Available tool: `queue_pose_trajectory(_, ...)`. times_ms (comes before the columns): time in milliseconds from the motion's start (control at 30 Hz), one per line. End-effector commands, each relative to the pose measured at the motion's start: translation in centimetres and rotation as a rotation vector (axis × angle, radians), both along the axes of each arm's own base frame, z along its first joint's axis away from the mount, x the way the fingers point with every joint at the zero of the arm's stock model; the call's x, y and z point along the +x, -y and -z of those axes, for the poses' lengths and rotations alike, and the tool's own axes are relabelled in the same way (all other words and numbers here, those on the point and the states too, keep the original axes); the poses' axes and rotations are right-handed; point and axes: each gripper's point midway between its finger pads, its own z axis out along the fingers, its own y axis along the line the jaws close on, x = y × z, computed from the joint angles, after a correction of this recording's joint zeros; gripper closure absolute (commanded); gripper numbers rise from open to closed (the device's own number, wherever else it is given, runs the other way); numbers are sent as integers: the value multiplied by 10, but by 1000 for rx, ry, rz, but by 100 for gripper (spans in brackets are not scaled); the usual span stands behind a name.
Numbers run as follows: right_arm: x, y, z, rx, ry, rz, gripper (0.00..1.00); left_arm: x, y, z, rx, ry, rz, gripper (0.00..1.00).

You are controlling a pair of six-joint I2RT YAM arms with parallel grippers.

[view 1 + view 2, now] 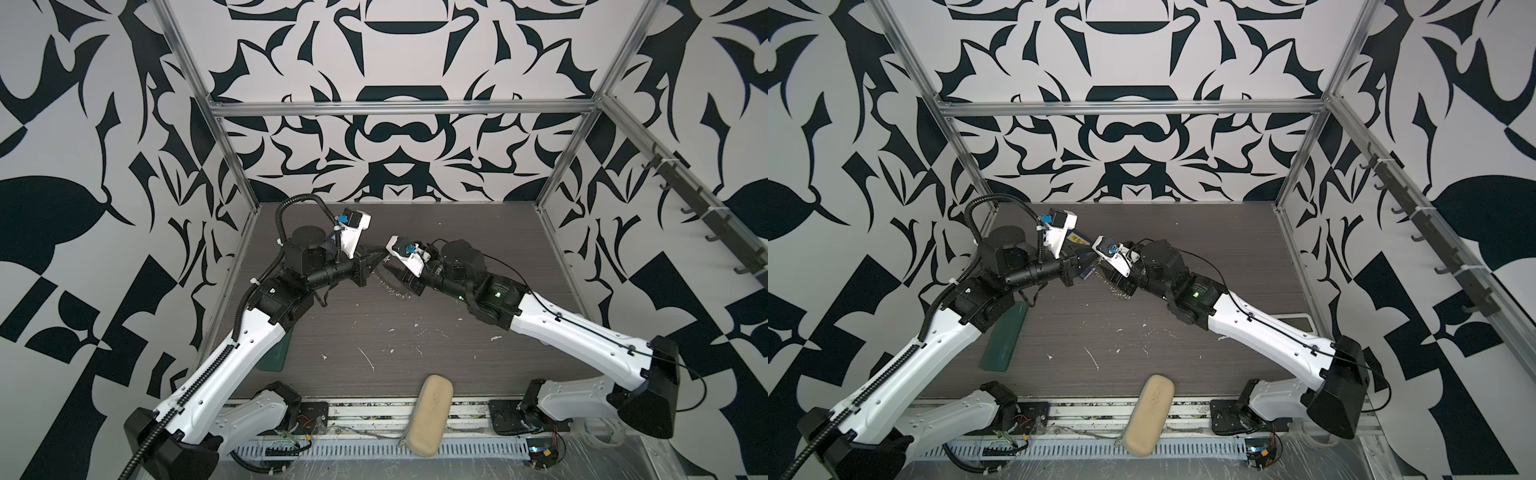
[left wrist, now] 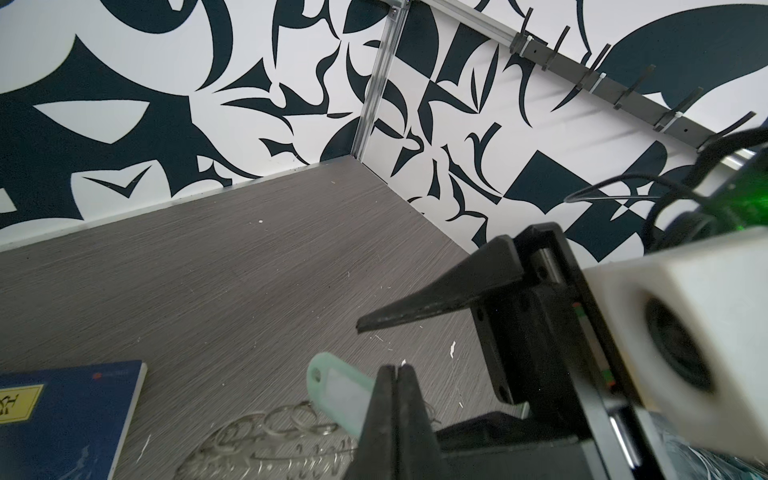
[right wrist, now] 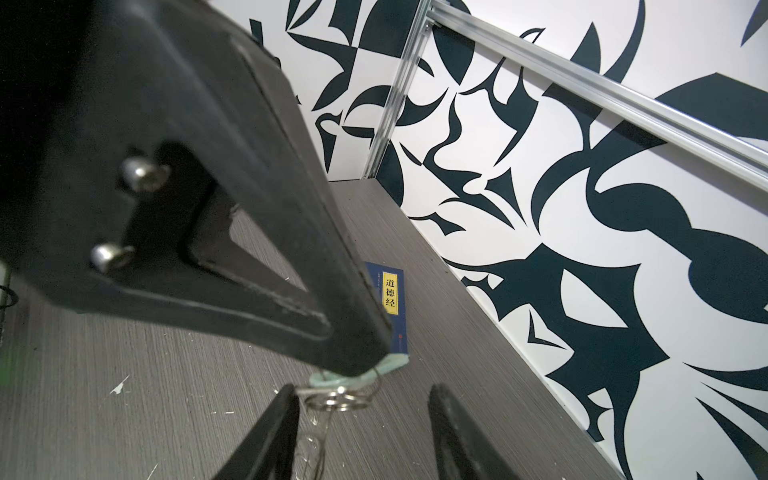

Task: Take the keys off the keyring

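The keyring [image 2: 266,451] hangs in the air, a flat greyish ring with several small wire split rings [image 2: 286,417] on its rim; in both top views it shows only faintly between the two grippers [image 1: 392,289]. A mint-green oval tag [image 2: 332,384] of the keys sticks up from it. My left gripper [image 2: 397,370] is shut on that tag, and its tip [image 3: 361,357] covers most of the tag [image 3: 392,361]. The silver key itself is hidden. My right gripper [image 3: 363,390] is open around a split ring [image 3: 336,401], with one finger [image 3: 282,409] against the ring.
A blue book [image 3: 390,291] lies just behind the grippers [image 1: 1079,241]. On the left, partly under the left arm, is a dark green case [image 1: 1003,336]. A beige case [image 1: 428,409] rests on the front rail. White specks dot the grey table [image 1: 415,349].
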Motion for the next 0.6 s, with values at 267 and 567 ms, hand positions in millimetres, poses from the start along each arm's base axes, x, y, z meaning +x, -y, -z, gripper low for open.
queue_pose_trajectory(267, 7, 6, -35, 68, 65, 61, 47, -3, -2, -28, -38, 66, -3, 100)
queue_pose_trajectory(567, 7, 13, -39, 67, 70, 82, 57, -3, -2, -28, -36, 68, -5, 100)
